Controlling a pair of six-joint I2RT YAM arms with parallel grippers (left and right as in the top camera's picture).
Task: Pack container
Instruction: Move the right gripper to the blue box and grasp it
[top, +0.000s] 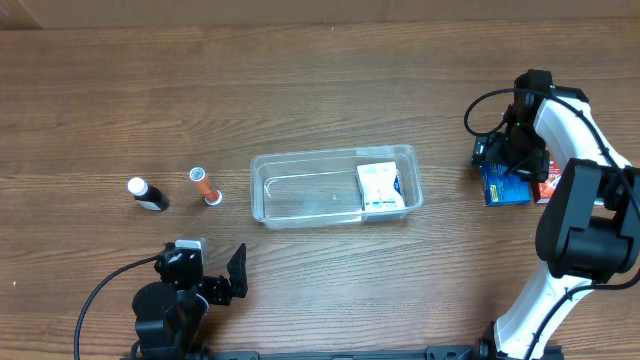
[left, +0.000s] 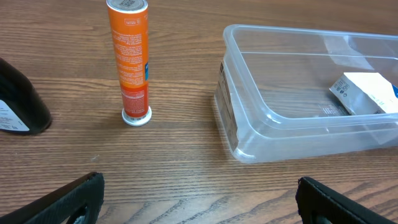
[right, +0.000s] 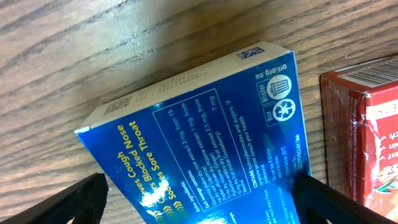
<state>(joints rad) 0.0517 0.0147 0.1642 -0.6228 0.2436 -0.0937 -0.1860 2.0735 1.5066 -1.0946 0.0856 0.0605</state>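
Note:
The clear container (top: 300, 190) stands mid-table with a white box (top: 380, 186) at its right end. In the left wrist view the container (left: 249, 134) is ahead on the right, with the white box (left: 367, 93) inside. My left gripper (top: 212, 268) is open and empty at the front left (left: 199, 199), short of the container. My right gripper (top: 510, 160) is at the far right, low over a blue medicine box (top: 505, 188). In the right wrist view its open jaws (right: 205, 202) straddle the blue box (right: 205, 124), which lies flat on the table.
An orange tube (top: 204, 186) (left: 130, 59) stands upright left of the container. A black bottle with a white cap (top: 148, 195) (left: 18, 102) is further left. A red box (top: 550, 187) (right: 367, 143) lies right beside the blue box.

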